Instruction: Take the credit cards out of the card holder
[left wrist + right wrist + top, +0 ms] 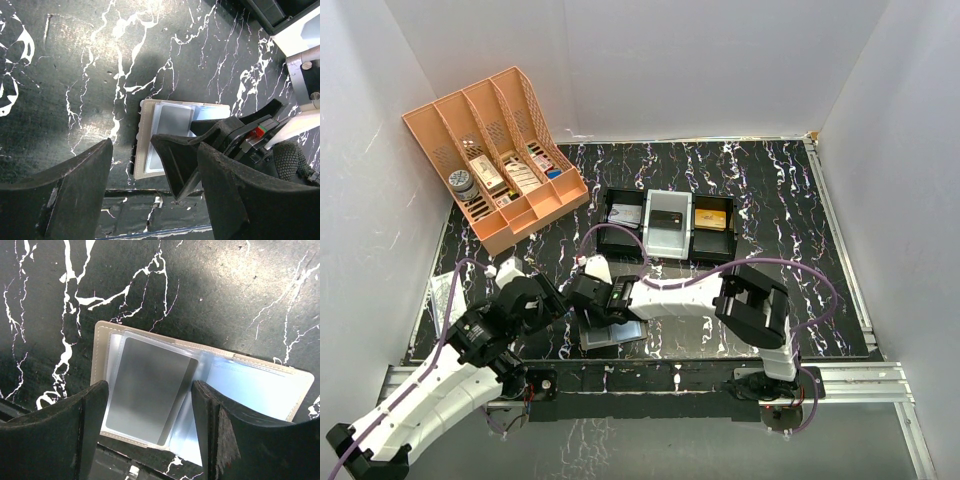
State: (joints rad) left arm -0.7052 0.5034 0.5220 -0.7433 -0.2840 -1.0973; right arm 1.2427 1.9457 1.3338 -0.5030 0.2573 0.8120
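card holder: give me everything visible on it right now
The card holder lies open and flat on the black marbled table, near its front edge. The outer cover looks like beige leatherette with a stitched rim. Inside are clear, pale-blue plastic sleeves. The front sleeve holds a grey card, slightly askew. The right hand hangs open above, its fingers straddling that card. Whether they touch the holder cannot be told. No closing tab shows.

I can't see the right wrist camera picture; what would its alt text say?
An opened card holder lies flat on a black, white-veined table, a grey card showing inside it. The right gripper's two dark fingers stand apart at the bottom, one each side of the card.
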